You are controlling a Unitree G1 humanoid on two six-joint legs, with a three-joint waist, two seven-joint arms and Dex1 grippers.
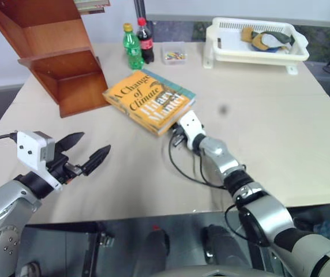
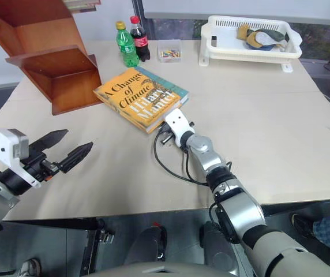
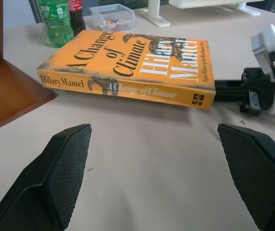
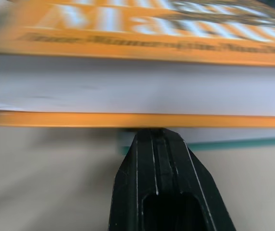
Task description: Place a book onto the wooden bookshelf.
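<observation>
Two closed fingers of the right hand press beneath the book's near edge.

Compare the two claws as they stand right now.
The left claw is open, its black fingers spread apart; the right claw is shut, its fingers pressed together. The left claw hangs short of the book with bare table between them; the right claw's tip is at the book's lower edge, by the teal book underneath. Both point toward the book, and neither holds anything.
</observation>
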